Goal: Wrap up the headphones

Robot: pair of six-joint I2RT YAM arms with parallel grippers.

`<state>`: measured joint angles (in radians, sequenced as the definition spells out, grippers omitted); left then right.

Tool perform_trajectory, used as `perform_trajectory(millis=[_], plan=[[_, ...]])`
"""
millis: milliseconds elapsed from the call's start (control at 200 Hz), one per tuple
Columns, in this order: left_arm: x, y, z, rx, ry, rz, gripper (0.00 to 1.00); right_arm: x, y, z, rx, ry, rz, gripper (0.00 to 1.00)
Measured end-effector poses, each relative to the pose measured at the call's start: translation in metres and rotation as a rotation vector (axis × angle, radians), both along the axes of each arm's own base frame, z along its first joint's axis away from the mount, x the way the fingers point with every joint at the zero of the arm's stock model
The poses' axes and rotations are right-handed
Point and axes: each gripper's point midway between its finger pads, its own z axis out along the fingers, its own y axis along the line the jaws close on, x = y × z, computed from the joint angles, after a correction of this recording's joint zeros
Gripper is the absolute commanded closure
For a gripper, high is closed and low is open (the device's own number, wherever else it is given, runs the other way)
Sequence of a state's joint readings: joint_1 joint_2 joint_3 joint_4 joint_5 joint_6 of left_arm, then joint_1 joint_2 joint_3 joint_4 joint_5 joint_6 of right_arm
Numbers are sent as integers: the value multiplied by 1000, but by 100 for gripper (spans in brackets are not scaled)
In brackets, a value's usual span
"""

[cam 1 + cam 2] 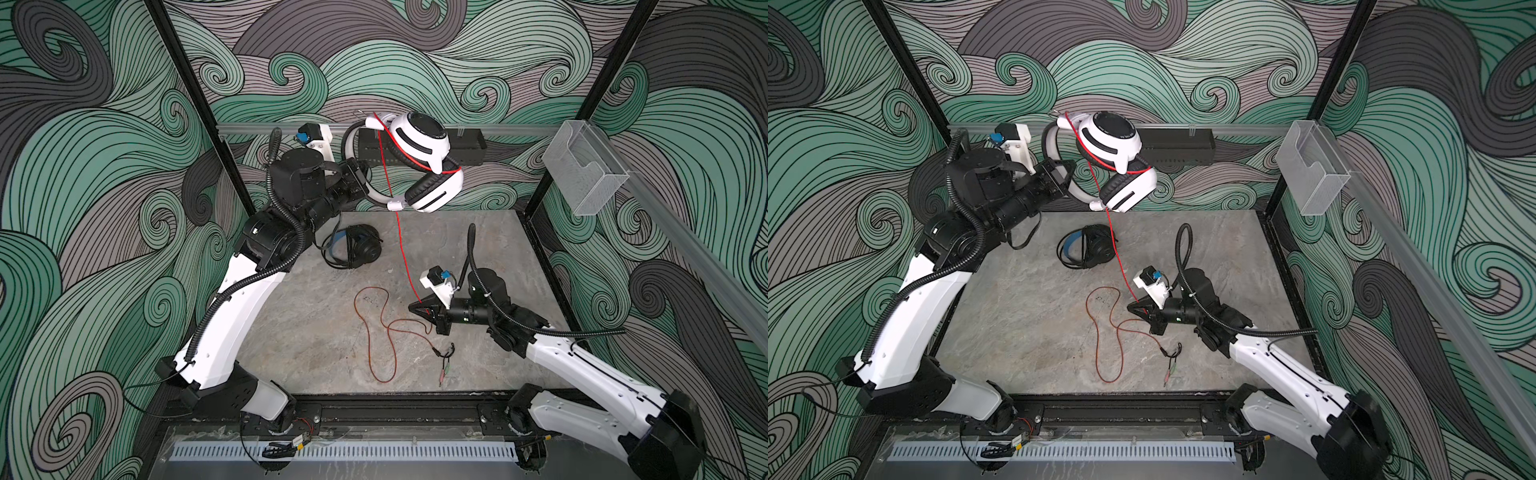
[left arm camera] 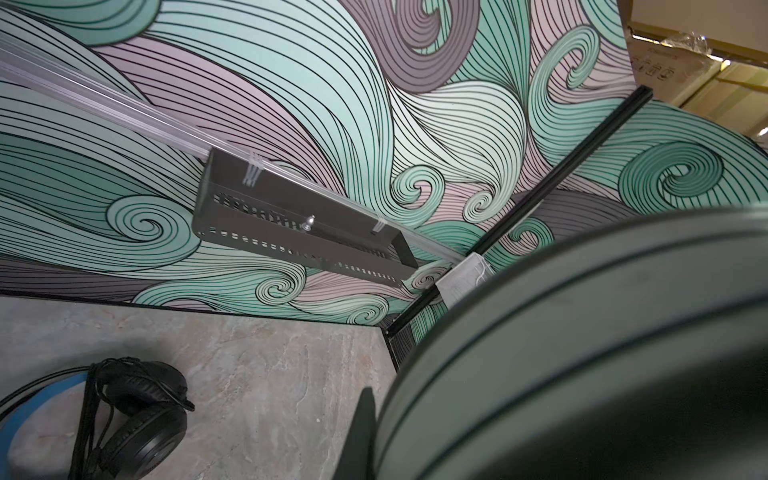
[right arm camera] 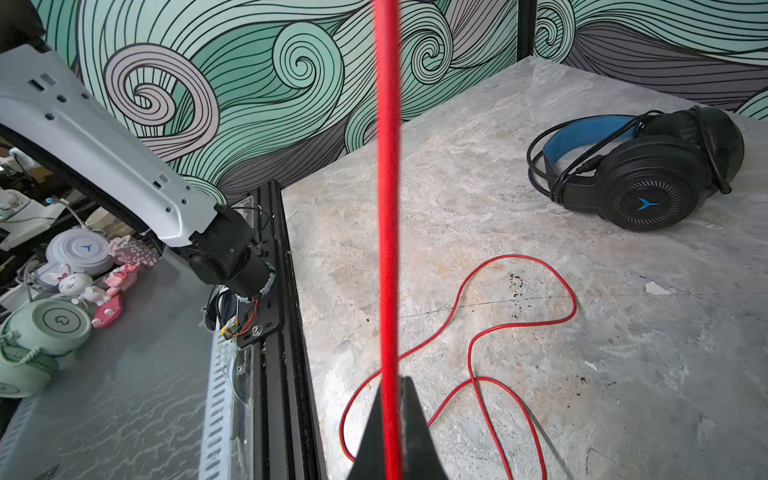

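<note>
left gripper (image 1: 365, 179) – jaws closed on white headset (image 1: 422, 143) band, held aloft; right gripper (image 1: 420, 308) – pinched on taut red cord (image 1: 401, 245).

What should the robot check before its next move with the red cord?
1. Left gripper shut on the band of the white headset: ok, held up off the table.
2. Right gripper shut on the red cord: ok.
3. Cord straight between headset and right gripper: ok.
4. Loose loops on the table free of knots: cannot tell; they cross.
5. Black headset clear of the loops: ok.
</note>
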<state>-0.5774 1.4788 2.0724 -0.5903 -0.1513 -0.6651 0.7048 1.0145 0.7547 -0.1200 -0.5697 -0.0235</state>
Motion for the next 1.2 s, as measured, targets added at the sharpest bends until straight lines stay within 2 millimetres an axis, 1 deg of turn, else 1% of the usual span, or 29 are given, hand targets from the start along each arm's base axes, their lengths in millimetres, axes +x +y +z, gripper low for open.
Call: perform_trajectory(millis=[75, 145, 380, 485, 585, 655, 746, 796, 871, 991, 1086, 1151, 1201], plan=[[7, 6, 4, -1, -7, 39, 100, -10, 2, 4, -35, -31, 15, 100], [13, 9, 3, 8, -5, 67, 100, -17, 3, 11, -58, -66, 26, 100], [32, 17, -16, 72, 30, 156, 100, -43, 4, 38, -146, -163, 81, 100], [39, 21, -26, 110, 43, 195, 100, -52, 2, 57, -180, -213, 100, 100], [45, 26, -40, 180, 57, 239, 100, -56, 0, 85, -200, -277, 109, 100], [49, 29, -54, 254, 71, 270, 100, -57, -1, 108, -207, -325, 112, 100], [52, 30, -79, 393, 90, 304, 100, -57, -5, 136, -216, -387, 106, 100], [53, 26, -93, 479, 98, 306, 100, -55, -8, 149, -223, -420, 96, 100], [52, 18, -117, 609, 109, 289, 100, -51, -13, 163, -244, -459, 80, 100], [44, 1, -162, 808, 129, 224, 100, -41, -20, 171, -311, -513, 46, 100], [29, -6, -200, 947, 152, 143, 100, -30, -26, 171, -383, -554, 17, 100], [16, -5, -218, 1014, 166, 79, 100, -22, -30, 171, -431, -579, -4, 100], [5, -2, -223, 1046, 169, 35, 100, -16, -32, 171, -457, -590, -17, 100]])
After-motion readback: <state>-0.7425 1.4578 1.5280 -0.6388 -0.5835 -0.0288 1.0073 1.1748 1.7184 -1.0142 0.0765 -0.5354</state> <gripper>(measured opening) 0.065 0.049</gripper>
